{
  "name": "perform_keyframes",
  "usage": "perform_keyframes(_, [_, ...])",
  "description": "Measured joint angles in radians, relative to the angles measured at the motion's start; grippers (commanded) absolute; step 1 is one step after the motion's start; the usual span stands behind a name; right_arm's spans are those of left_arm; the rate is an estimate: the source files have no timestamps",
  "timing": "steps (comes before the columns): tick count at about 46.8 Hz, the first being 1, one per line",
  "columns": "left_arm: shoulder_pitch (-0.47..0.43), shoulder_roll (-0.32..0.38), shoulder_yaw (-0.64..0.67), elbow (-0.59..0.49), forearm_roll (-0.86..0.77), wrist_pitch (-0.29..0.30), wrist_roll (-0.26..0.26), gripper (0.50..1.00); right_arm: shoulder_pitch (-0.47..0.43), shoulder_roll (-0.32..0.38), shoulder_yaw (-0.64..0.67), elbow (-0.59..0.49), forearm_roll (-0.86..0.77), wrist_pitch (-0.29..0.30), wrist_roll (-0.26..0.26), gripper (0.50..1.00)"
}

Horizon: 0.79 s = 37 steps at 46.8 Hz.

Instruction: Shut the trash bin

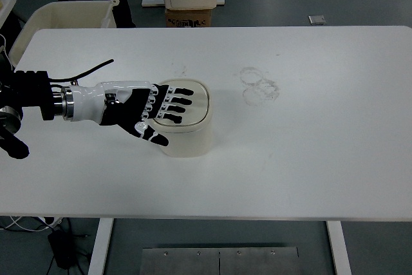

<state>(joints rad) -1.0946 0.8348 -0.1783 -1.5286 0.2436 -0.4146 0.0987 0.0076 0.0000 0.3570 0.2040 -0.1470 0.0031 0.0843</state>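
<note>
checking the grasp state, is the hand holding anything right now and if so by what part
Nothing is held. The left hand lies flat with fingers spread on the lid of the trash bin, not gripping it.

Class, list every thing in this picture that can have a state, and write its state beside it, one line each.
trash bin: upright on the table, lid down flat, no gap showing.
left robot hand: fingers spread flat, resting on the bin's lid, holding nothing.
white table: faint ring marks on its far middle part.
cream tub: off the table's far left corner, open at the top.
</note>
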Motion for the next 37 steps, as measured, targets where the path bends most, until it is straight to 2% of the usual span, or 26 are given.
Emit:
perform_keyframes(12, [0.003,0.006,-0.001,0.003,0.002,0.0,0.0,1.0,0.0,0.0,0.0,0.0,0.0,0.0,0.0,0.993])
perform_keyframes(25, [-0.063,0.016,-0.024,0.008,-0.015,0.009,-0.007,1.0,0.0,0.0,0.0,0.0,0.0,0.0,0.0,0.993])
perform_keyframes(37, [-0.064,0.015,-0.163,0.047,-0.072,0.011,-0.011,1.0,0.0,0.0,0.0,0.0,0.0,0.0,0.0,0.993])
